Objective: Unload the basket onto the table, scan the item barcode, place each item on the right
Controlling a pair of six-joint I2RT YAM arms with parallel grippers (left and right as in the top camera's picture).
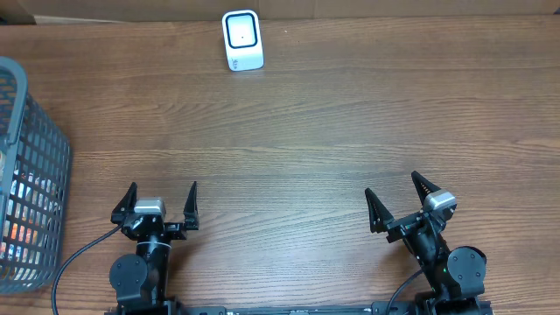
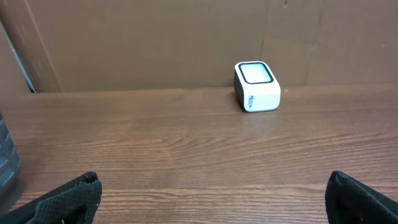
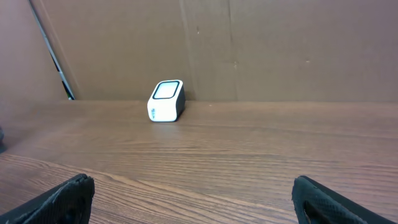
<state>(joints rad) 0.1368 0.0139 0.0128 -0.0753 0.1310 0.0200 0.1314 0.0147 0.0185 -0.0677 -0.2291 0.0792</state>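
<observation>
**A:** Where do the 2 grippers stand?

**B:** Both are held well above the near edge of the table point(image 1: 306, 131), well apart from each other. The left gripper point(image 1: 163, 185) has its jaws spread wide with only bare wood between them. It holds nothing. The right gripper point(image 1: 392, 182) is the same, jaws wide apart and empty, and it is turned a little towards the left.

**A:** And the scanner?

**B:** The scanner point(image 1: 242, 40) is a small white box with a dark-rimmed window on its face. It stands at the far edge of the table, roughly midway along it, just in front of the brown cardboard wall point(image 2: 155, 43). Each wrist view looks across the wood at it, and it is well apart from the black fingers point(image 2: 68, 199) at the bottom corners.

**A:** Where is the item to scan?

**B:** There is 1 grey mesh basket point(image 1: 48, 166) at the left side of the table, left of the left gripper and not touching it. Through the mesh I see orange and white packaging point(image 1: 22, 229). I cannot tell how many items lie there or what they are, and it is too blurred to make out a barcode
</observation>
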